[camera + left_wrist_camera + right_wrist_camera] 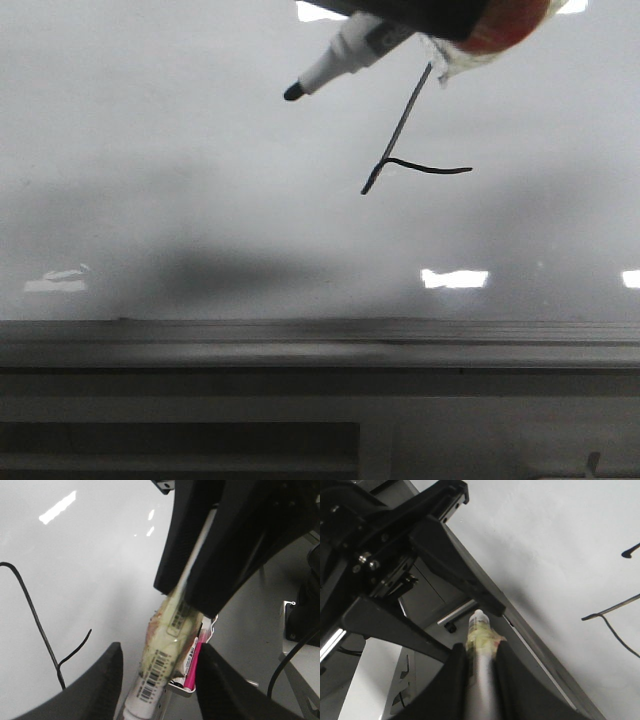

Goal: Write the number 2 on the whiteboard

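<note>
The thin black marker-stroke number 2 (405,150) sits right of centre on the glossy pale grey-white whiteboard (150,180), its long diagonal slanting down-left to a short wavy base. The white-barrelled, black-tipped marker (335,60) hangs just up-left of it, tip off the board, long axis slanting down-left. The right gripper (479,660) fingers (455,680) pinch the barrel; the left gripper (157,680) fingers look spread, though I cannot tell for sure.

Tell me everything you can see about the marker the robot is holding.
The marker has a white barrel, a black tip and a barcode label, with yellowish tape wrapped around its body. It hangs tilted before the whiteboard, tip pointing down and left, off the surface and away from the number 2. The right pincer is shut on its barrel; the left pincer flanks it.
</note>
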You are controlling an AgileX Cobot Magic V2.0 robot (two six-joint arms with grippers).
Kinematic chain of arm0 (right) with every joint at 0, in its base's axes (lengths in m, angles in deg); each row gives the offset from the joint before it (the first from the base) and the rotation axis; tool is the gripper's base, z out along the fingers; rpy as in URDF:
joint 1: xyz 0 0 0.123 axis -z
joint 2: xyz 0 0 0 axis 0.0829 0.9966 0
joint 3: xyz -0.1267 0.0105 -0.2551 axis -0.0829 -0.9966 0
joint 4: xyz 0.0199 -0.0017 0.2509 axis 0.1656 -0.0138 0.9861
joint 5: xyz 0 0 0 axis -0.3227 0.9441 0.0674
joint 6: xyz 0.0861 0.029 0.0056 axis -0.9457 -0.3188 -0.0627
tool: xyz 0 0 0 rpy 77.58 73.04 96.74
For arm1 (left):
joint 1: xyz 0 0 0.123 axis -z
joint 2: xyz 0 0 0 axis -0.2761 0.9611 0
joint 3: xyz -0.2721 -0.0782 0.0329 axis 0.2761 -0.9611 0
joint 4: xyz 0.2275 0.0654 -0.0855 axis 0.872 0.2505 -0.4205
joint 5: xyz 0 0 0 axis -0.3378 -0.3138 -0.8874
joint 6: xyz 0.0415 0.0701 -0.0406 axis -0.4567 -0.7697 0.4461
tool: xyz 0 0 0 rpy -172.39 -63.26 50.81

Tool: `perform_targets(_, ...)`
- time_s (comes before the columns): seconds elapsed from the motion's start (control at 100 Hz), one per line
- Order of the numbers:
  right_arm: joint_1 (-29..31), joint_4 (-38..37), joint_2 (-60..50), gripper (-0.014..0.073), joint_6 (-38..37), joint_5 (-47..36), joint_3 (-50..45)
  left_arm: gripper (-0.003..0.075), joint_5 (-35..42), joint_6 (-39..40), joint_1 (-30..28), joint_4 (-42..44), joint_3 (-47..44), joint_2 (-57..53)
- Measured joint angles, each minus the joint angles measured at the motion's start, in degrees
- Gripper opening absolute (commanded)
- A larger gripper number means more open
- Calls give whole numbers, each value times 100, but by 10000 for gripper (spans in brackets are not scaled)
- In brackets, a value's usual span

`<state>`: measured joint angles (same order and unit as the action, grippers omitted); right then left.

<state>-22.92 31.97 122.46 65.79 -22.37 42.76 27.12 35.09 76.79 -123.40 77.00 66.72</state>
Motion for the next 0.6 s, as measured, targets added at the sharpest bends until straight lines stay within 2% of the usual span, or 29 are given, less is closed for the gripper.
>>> perform_targets(0.1,0,0,0,-67,12,24,0,260,11,0,9,14,0,25)
perform_targets(0.21,0,0,0,-62,21,24,0,101,59,0,9,14,0,33)
perform_targets(0.28,0,0,0,-17,25,12,0,-16,47,-74,9,84,3,33)
perform_targets(0.34,0,0,4,70,35,45,0,-20,-46,-155,22,165,3,33)
perform_targets(0.43,0,23,4,292,35,19,15,-20,-70,-150,37,163,3,33)
perform_targets(0.49,0,9,4,386,35,5,15,-20,1,-124,37,140,3,33)
perform_targets(0.52,0,9,4,414,35,5,15,-20,60,-109,37,128,3,37)
perform_targets(0.6,0,9,4,416,59,-111,15,-20,186,-73,37,116,3,37)
